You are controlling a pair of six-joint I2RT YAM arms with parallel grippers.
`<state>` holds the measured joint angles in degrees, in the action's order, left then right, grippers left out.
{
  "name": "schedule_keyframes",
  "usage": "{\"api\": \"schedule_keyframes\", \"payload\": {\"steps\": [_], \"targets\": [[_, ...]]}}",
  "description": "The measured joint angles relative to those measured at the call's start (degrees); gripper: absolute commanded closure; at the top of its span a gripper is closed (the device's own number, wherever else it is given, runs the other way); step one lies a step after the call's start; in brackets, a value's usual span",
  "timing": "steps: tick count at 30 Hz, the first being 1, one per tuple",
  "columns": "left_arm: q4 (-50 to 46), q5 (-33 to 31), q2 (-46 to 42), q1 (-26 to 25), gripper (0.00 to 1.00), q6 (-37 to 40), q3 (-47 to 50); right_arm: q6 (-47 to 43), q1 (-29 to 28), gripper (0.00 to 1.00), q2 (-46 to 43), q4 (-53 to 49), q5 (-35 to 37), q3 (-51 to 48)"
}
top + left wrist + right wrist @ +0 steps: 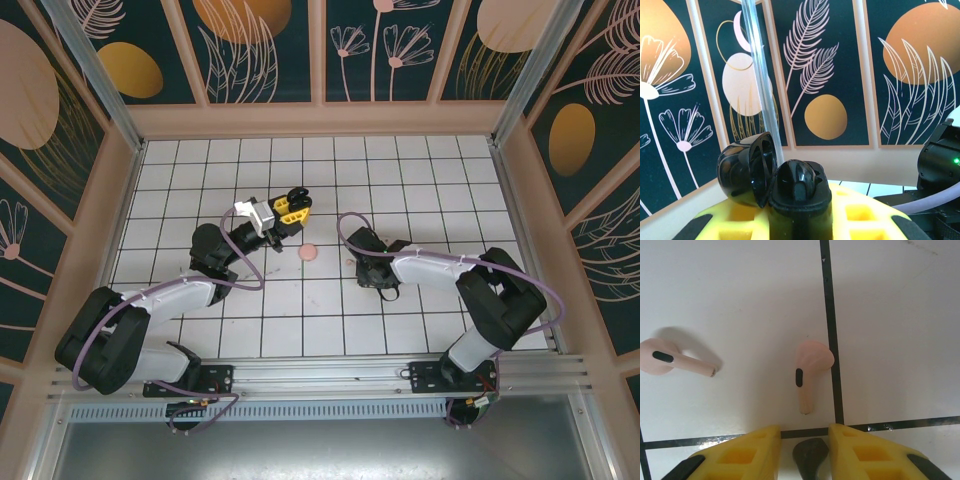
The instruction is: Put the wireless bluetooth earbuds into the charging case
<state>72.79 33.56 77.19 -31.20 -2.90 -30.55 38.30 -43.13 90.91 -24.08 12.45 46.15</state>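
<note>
Nearest the bases, the right gripper (805,430) points down at the table (890,315). Its yellow jaws are set narrow, with a small dark piece (810,455) between them, likely an earbud; I cannot tell whether it is pinched or merely sitting in the gap. Just beyond the jaws lie the near pink bud (809,371), beside a grid line with its stem pointing back at the gripper, and the second pink bud (671,360), well off to one side with its stem lying across. In the top view a pink case (308,252) rests on the table between the two grippers. Farther out, the left gripper (292,206) is raised and clamped on the black case (800,200). Its lid (747,167) is swung open to the side, and one black bud (796,180) seems to be seated in the base. The buds look very light, hard and glossy, so I judge they would skid or flip under an off-centre pinch. The best hold is probably across the bulbous head, leaving the stem free to go down into the well. The thin stem may roll between the pads. The open mouth of the case should be kept clear of the holding jaws.
</note>
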Motion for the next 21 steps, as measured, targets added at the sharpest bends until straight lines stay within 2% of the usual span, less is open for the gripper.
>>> {"api": "schedule_keyframes", "payload": {"steps": [21], "targets": [[-0.37, 0.0, 0.0, 0.0, 1.0, -0.33, 0.0, 1.05, -0.11, 0.71, -1.27, -0.37, -0.07, -1.2]]}}
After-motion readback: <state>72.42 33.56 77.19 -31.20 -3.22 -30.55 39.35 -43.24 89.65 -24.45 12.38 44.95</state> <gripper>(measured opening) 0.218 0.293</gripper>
